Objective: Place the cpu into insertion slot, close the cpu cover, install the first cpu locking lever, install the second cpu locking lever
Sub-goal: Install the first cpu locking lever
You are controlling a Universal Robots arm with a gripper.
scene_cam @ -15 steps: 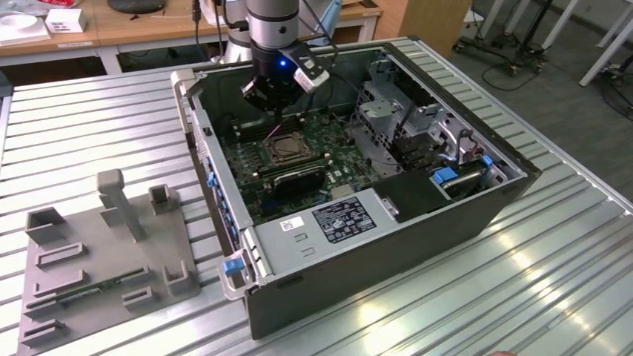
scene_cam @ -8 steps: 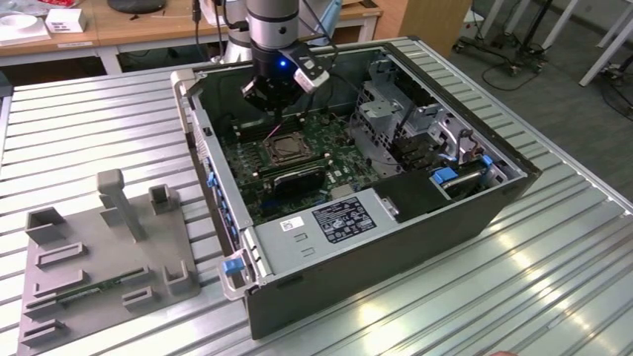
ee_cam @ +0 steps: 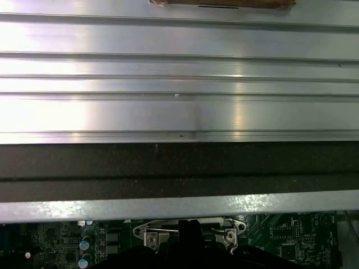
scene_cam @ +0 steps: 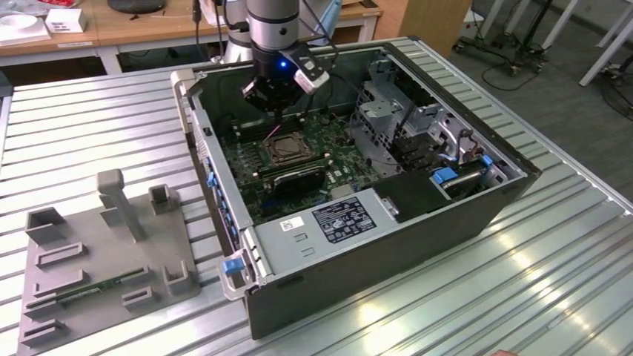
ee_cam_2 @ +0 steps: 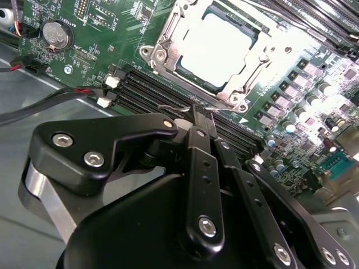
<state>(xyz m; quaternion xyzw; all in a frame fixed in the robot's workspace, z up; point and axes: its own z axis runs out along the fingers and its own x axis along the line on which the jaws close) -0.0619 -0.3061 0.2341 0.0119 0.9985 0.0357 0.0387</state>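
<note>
Silvery metal cover (ee_cam_2: 180,31) lay flat around the pale chip (ee_cam_2: 216,45), which sat in the socket (ee_cam_2: 150,52) on the green board (ee_cam_2: 120,14) inside the open computer case (scene_cam: 396,245) on the ribbed tabletop (scene_cam: 99,126). My hand (ee_cam_2: 203,115) hung just beside the socket, clenched with its tips together, right at a thin wire lever (ee_cam_2: 174,106); I couldn't tell whether it pinched that lever.

A ribbed, silvery metal bench (scene_cam: 79,133) carries an open black computer case (scene_cam: 416,252) and, toward the exterior view's left, a grey moulded fixture tray (scene_cam: 99,259).
</note>
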